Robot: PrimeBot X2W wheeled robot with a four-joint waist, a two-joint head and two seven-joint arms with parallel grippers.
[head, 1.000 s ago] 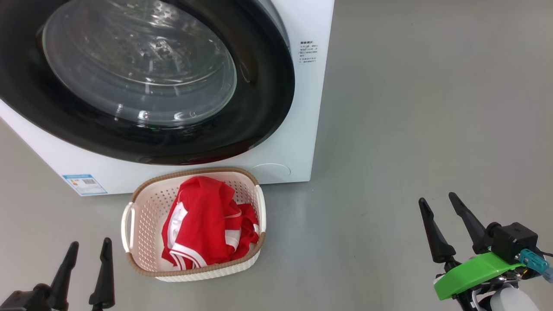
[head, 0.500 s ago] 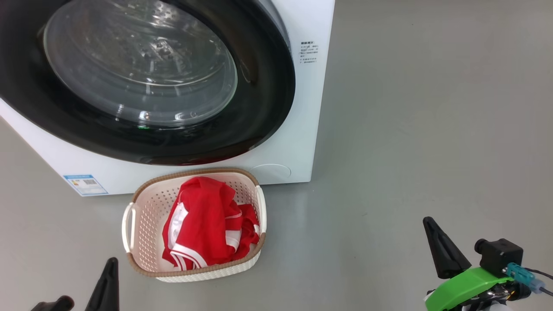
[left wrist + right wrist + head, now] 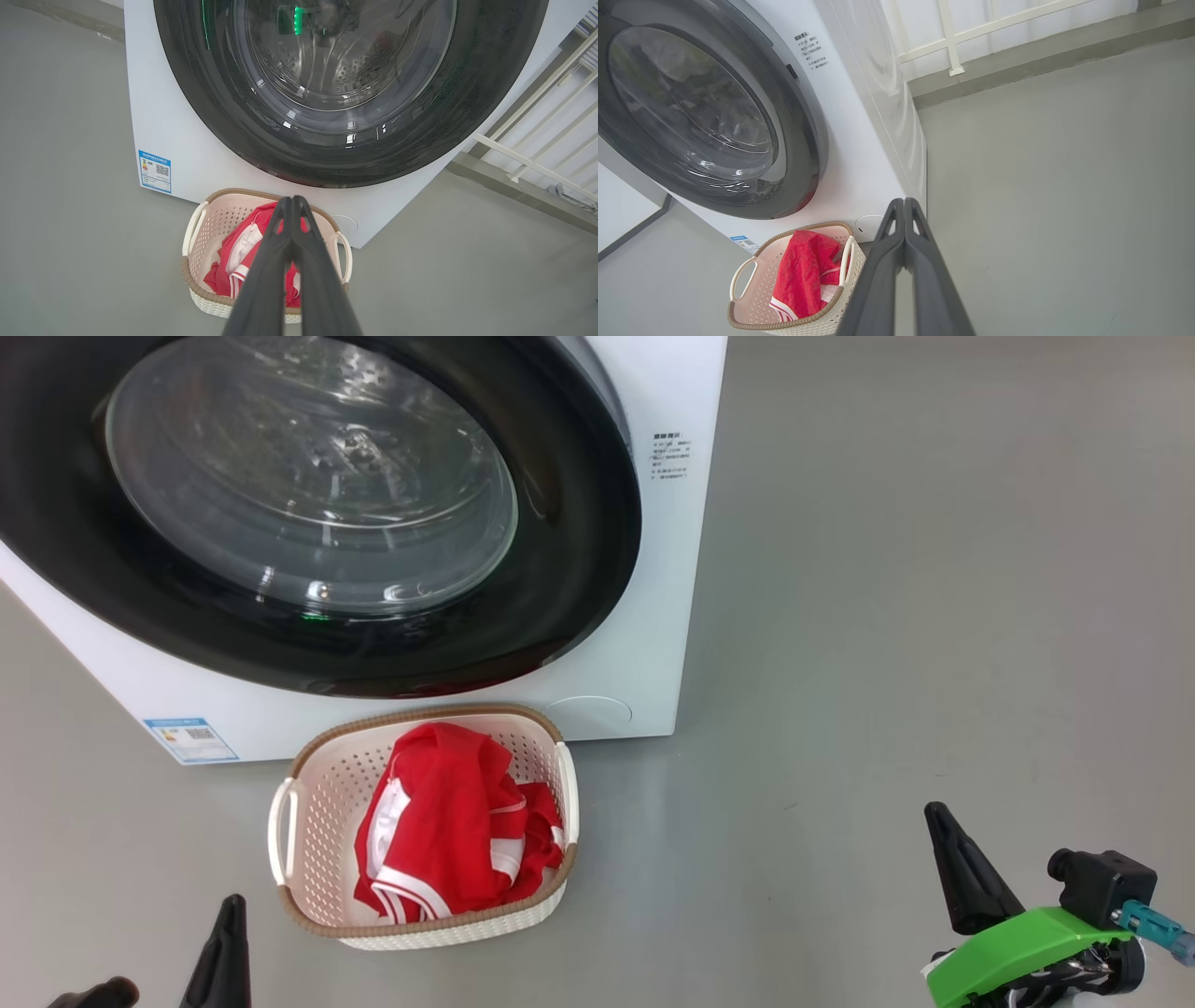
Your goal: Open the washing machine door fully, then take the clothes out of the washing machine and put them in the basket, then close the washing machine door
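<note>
Door (image 3: 579,523) lies flush against the washing machine (image 3: 653,644) front; no gap shows at its rim in the head or right wrist view. Whether the latch has caught cannot be told.

Clothes (image 3: 448,821) lie heaped in the basket (image 3: 322,859), which stands on the floor (image 3: 887,616) just beside the machine's front bottom edge, under the door's lowest arc.

Left gripper (image 3: 292,205): fingers pressed tip to tip, holding nothing, aimed over the basket. Right gripper (image 3: 903,205): fingers likewise together, empty, well apart from the basket.

Risks, as judged:
1. The door may be only pushed to. Too light a press would let it spring ajar.
2. The left arm, travelling low, could catch the basket's near rim or handle and tip the clothes out.
3. Glare on the glass hides parts of the drum; it looks empty, but a leftover garment is not ruled out.
</note>
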